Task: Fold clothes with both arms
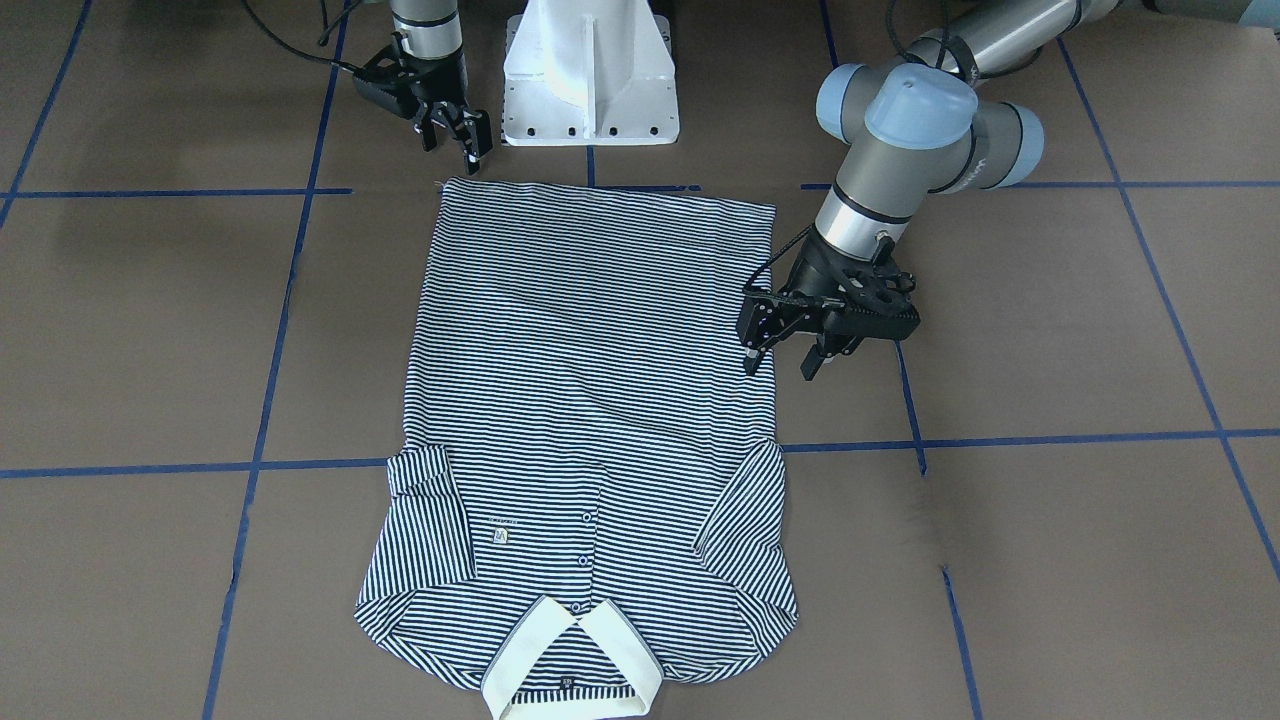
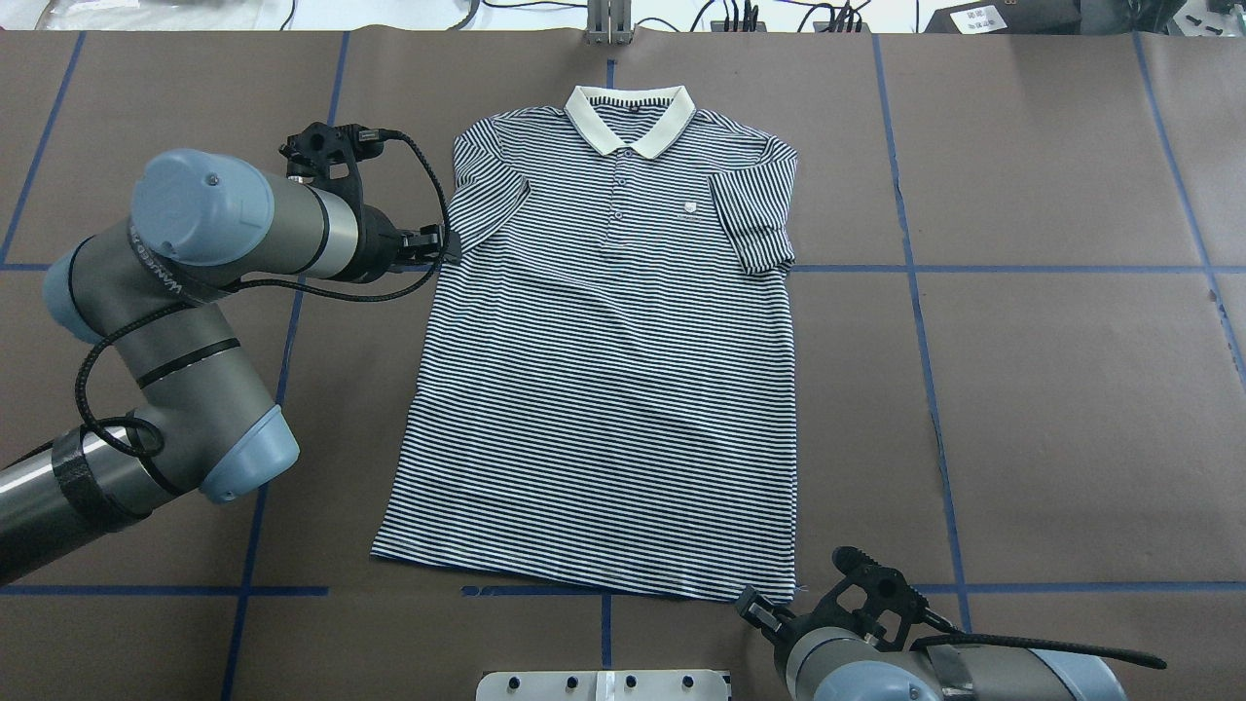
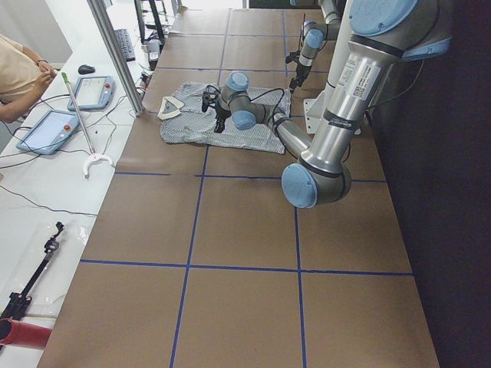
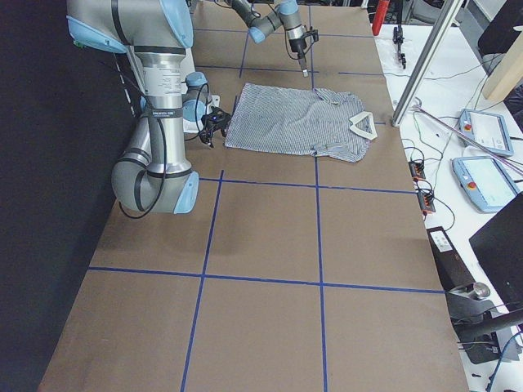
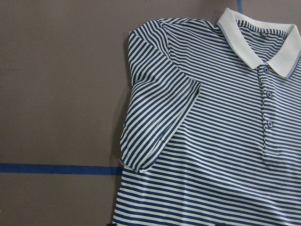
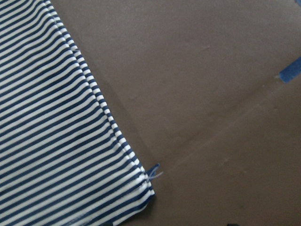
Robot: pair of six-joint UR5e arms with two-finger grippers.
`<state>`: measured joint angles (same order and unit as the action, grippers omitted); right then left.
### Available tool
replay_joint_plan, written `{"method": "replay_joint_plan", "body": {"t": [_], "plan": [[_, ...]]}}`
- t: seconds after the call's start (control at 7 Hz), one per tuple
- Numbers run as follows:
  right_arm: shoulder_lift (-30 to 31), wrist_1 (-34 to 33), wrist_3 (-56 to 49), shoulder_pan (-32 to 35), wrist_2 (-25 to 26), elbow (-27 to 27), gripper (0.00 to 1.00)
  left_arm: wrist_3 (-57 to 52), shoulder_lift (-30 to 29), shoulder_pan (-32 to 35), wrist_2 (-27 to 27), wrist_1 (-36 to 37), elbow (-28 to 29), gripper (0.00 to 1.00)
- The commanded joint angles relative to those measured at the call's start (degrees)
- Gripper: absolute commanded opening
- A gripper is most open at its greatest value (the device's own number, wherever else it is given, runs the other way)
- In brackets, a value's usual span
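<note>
shirt: polo shirt lies flat, front up, mid table; collar at the far edge, hem near the robot base.
left end effector: left end effector has its fingers spread and holds nothing; it sits at the shirt's left side edge, just below the sleeve. One fingertip looks to be right at the cloth edge.
right end effector: right end effector also has its fingers spread and is empty, just beside the near-right hem corner.
risk 1: grasp points are uneven, side edge under the sleeve vs hem corner. A lift from these spots likely skews the fold line.
risk 2: a shallow pinch takes the top layer only, so front and back separate and bunch.
risk 3: a low approach digs a finger into the brown table cover, or shoves the edge inward before closing.
risk 4: the left sleeve lies tucked against the body, and drag there can flip it out.
risk 5: loose thread at the corner could snag on a finger.
</note>
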<state>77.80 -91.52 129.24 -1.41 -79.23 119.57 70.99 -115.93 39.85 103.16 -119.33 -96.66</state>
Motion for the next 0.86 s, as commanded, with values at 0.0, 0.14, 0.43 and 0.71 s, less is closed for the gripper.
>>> {"method": "replay_joint_plan", "body": {"t": [0.0,0.14,0.43,0.71], "plan": [[-1.9,-2.1,0.0,1.5,0.0,-1.0,0.73,-0.1,0.1,-0.1,-0.6,0.1,0.1,0.76],[-1.9,-2.1,-0.4,2.3,0.0,-1.6,0.73,-0.1,0.1,-0.1,-0.6,0.1,0.1,0.76],[-1.9,-2.1,-0.7,3.7,0.0,-2.3,0.72,0.0,0.1,-0.1,-0.6,0.1,0.0,0.76],[-2.6,-2.1,-0.7,3.8,-0.1,-2.5,0.56,0.1,0.1,-0.1,-0.6,0.1,-0.1,0.76]]}}
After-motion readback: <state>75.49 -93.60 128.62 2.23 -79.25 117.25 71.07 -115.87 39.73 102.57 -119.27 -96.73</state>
